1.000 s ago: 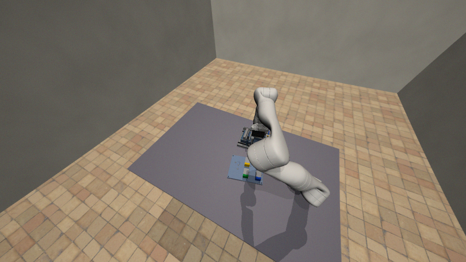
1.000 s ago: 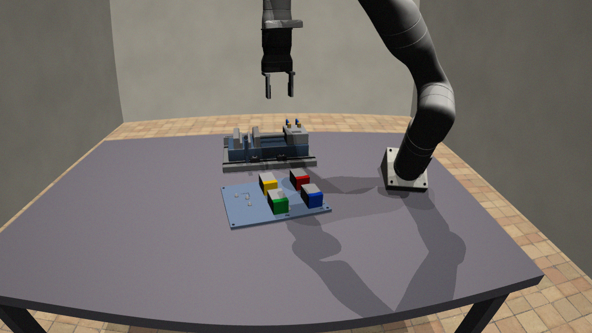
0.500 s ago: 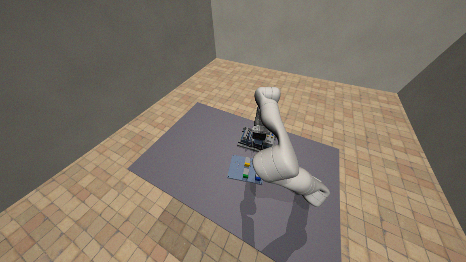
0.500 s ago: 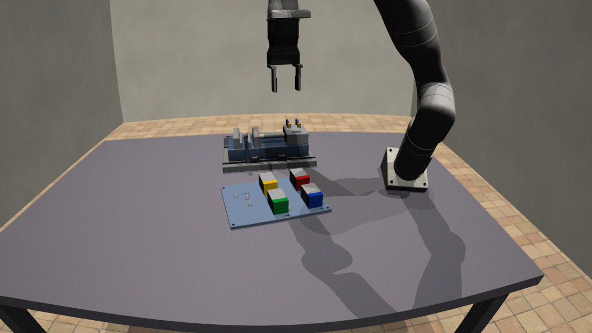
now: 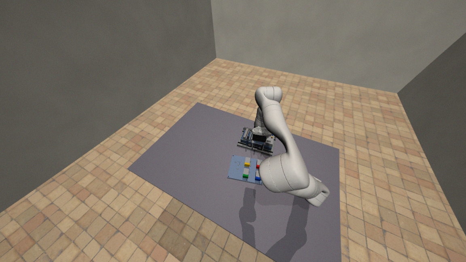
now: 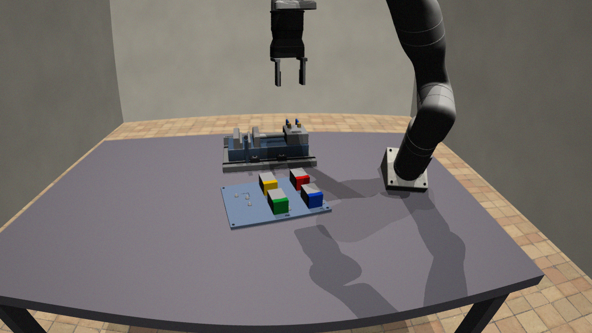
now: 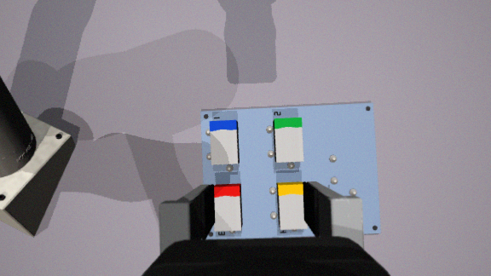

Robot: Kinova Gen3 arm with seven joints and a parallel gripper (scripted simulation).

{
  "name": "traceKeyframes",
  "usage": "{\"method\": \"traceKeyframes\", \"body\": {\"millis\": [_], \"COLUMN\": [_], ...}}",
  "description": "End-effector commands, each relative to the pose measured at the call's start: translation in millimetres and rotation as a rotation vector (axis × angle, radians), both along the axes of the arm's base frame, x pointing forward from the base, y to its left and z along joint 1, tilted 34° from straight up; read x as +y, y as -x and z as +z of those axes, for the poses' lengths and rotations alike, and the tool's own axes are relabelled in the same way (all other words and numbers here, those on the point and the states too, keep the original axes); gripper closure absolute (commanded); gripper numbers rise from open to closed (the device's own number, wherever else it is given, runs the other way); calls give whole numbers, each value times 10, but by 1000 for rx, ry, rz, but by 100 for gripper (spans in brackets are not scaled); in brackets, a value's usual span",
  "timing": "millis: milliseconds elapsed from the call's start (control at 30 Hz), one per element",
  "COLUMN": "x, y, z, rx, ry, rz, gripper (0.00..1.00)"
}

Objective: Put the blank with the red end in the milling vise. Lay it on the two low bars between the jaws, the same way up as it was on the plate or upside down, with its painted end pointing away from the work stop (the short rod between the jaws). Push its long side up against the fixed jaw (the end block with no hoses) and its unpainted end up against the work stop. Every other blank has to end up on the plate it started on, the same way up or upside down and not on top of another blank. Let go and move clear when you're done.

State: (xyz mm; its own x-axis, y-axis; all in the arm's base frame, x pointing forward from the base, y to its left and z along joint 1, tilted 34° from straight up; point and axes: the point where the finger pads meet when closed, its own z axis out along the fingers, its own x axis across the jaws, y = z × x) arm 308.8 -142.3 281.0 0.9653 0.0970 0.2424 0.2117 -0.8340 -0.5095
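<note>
Red-ended grey rectangular blank [image 5: 257, 166] [image 6: 299, 179] [image 7: 228, 208] is lying on the flat blue plate [image 5: 238, 167] [image 6: 244, 213] [image 7: 354, 128], just beside the yellow-ended grey blank [image 5: 247, 162] [image 6: 268, 183] [image 7: 291, 206]. I'm holding the black two-finger gripper [image 6: 290, 84] [image 7: 258, 202] high above the plate, its fingers standing spread with nothing between them.

My stuff sits on a big, flat, gray-purple surface [image 5: 192, 146] [image 6: 165, 248] [image 7: 426, 128] with a dark edge and dark legs. A thin blue plate [image 5: 236, 169] [image 6: 248, 215] [image 7: 354, 128] lies flat on it. Near the plate, well apart from my base, is the gray and blue vise [image 5: 242, 144] [image 6: 269, 165]. My pale, square base [image 6: 391, 165] [image 7: 47, 128] stands on the surface too. Dark shadows fall across it.
</note>
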Motion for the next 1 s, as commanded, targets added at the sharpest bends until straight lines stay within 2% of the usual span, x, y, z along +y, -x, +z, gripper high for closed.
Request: {"method": "traceKeyframes", "body": {"millis": [0, 200, 967], "x": [16, 53, 17], "y": [1, 20, -13], "z": [67, 166, 79], "rx": [-11, -16, -17], "ry": [5, 8, 8], "rz": [3, 5, 5], "gripper": [0, 0, 0]}}
